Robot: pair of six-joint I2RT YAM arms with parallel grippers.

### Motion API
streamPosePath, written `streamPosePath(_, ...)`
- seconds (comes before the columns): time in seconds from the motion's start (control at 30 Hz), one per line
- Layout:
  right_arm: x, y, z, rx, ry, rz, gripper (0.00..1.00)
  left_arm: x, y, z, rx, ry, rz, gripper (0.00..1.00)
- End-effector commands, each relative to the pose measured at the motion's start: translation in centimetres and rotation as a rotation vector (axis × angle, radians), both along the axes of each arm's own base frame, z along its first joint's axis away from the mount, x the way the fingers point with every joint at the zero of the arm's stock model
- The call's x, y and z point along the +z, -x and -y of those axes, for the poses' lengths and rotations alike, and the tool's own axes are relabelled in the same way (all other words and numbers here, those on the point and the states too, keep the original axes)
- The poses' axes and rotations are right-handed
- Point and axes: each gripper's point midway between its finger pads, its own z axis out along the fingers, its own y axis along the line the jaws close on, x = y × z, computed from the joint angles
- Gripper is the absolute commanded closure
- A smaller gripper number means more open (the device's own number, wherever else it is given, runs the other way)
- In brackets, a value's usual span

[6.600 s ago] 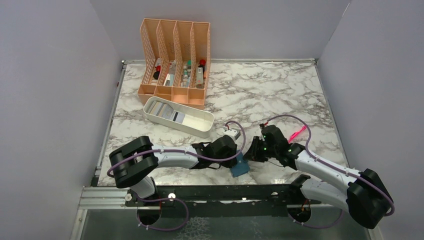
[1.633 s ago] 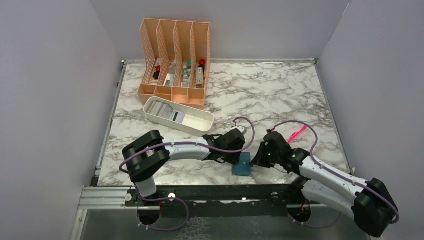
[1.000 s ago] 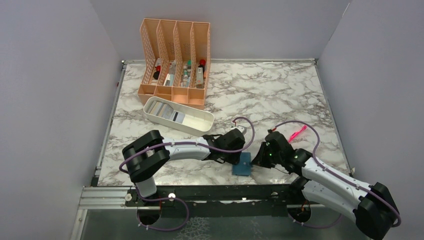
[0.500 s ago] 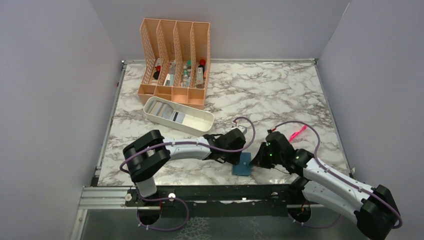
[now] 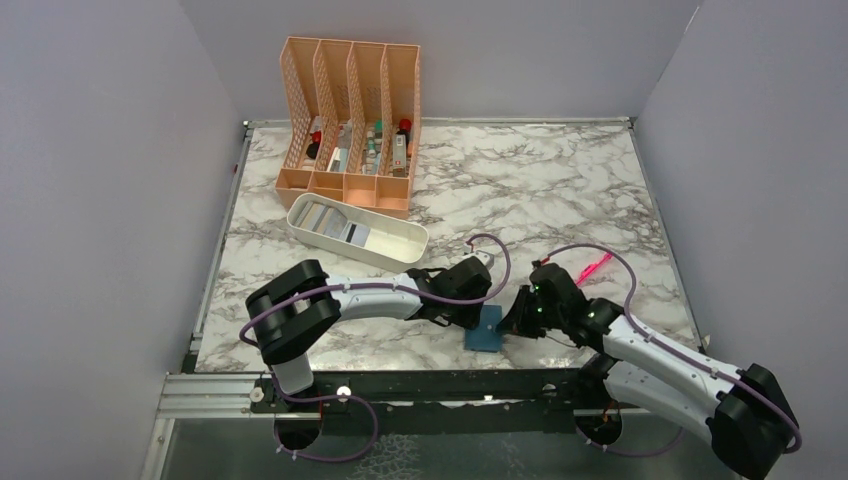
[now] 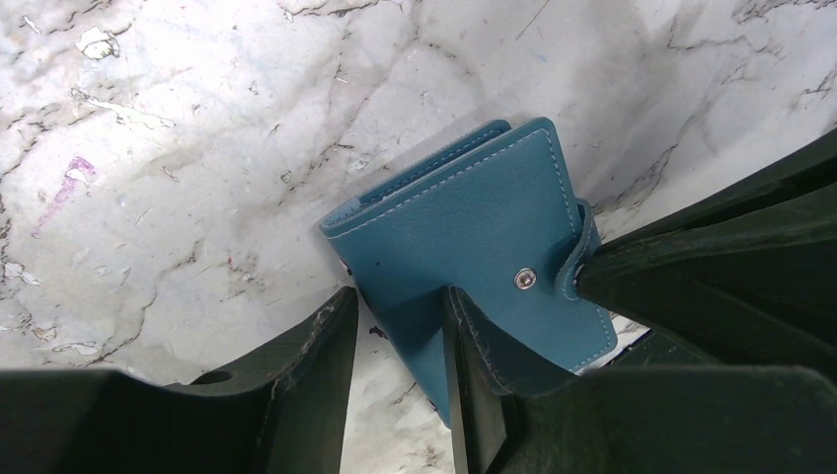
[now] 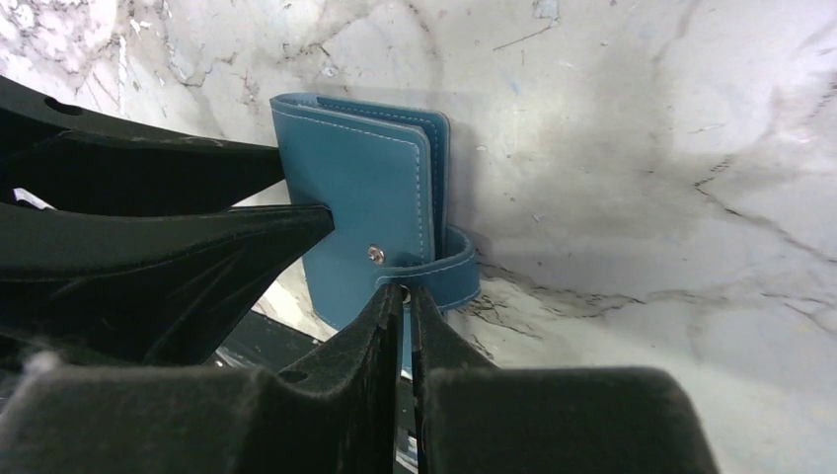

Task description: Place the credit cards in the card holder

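Evenly bright, sharp overhead; wrist close-ups softly blurred along near fingers (image 6: 306, 395), with dark shadow beside card holder (image 7: 365, 227).

card holder (image 5: 487, 329): on the table (image 5: 560, 190), near its front edge, between the two grippers
left gripper (image 5: 478, 312): at the left side of the card holder
right gripper (image 5: 510, 322): at its right side
tray (image 5: 400, 252): behind-left of the card holder, holds the credit cards (image 5: 333, 223) in its left part
organizer (image 5: 349, 125): just behind the tray, at the back left
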Motion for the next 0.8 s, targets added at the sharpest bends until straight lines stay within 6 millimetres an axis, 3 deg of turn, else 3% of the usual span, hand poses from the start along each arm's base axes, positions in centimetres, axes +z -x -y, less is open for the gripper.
streamPosePath(0.0,-0.33,0.56,-1.43,0.021,-0.082,-0.028,0.87,-1.51,0.59,-0.90,-0.009,-0.065,-0.019,0.60)
streamPosePath(0.77,-0.87,-0.34,-1.53,0.005,-0.081,0.009,0.82,-1.06,0.80,-0.52,-0.020,-0.047,-0.018,0.60)
